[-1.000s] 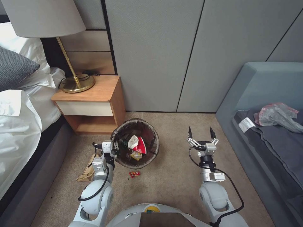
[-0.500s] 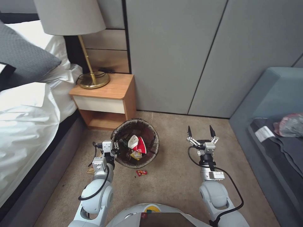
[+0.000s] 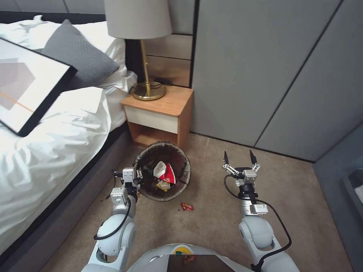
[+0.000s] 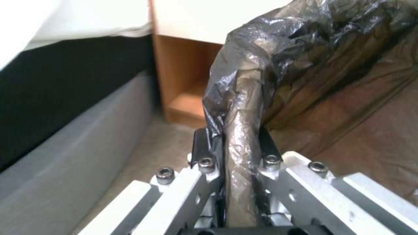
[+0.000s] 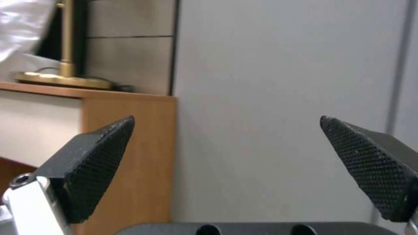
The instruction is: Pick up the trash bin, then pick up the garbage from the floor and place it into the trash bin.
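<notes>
The view has swung toward the bed (image 3: 56,151); left gripper (image 4: 231,147) stays pinching the trash bin (image 3: 163,172) rim; right gripper (image 3: 239,160) hovers, jaws spread.

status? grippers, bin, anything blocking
Left gripper shut on trash bin rim. Right gripper open, empty, above the carpet. Red wrapper on floor beside the bin. Nothing blocking.

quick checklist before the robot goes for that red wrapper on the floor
1. Left gripper clamped on bin rim: ok.
2. Right gripper open and empty: ok.
3. Bin has room; wrappers sit low inside: ok.
4. Red wrapper lies free on carpet, just in front of the bin: ok.
5. Right gripper over the wrapper: not ok, it is off to the right.
6. Bin lifted off the carpet: cannot tell.
</notes>
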Tool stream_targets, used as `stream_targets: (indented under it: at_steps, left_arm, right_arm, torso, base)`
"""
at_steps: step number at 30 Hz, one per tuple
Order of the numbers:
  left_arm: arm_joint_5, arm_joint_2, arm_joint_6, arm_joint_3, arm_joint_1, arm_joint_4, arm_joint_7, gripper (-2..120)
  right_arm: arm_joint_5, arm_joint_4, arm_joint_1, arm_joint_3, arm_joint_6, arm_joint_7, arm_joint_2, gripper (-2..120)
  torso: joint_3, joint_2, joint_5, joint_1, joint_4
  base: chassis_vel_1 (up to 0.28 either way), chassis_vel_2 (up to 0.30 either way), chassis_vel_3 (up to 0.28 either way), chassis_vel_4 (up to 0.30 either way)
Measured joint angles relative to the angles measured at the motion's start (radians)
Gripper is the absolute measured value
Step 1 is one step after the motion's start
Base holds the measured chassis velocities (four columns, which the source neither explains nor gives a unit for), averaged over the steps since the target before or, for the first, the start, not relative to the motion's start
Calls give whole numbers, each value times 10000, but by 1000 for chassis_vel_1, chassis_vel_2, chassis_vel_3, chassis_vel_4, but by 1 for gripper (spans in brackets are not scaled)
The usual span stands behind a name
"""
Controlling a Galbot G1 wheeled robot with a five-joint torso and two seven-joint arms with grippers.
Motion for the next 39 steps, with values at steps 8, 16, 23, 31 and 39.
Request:
stream_targets:
  at_steps: [8,16,23,31,39]
  left_arm:
    - [7,15,-70,-5,20,-26,25,3]
    - [35,35,-227,16,18,-25,132,3]
    - [22,96,-262,-45,4,-122,142,3]
    - [1,80,-259,-128,-34,-191,116,3]
    - [41,0,-253,-121,-45,-167,118,3]
  right_arm:
    - [-66,0,8,-42,-58,-11,-41,100]
    - [-24,14,31,-36,-238,-158,-202,100]
    - [557,26,-82,132,-1090,-1990,-832,100]
    - [1061,-1597,741,-1037,-2726,-3543,-2770,100]
    - [1374,-2999,1278,-2715,-3730,-3845,-3717,100]
  torso:
    - [0,0,0,0,3]
    - [0,0,1,0,-1]
    - [0,0,0,0,0]
    - [0,0,2,0,5]
    - [0,0,3,0,2]
  base:
    - [120,102,99,107]
    - [44,42,45,42]
    - [0,0,0,0]
    - [0,0,0,0]
    - [0,0,0,0]
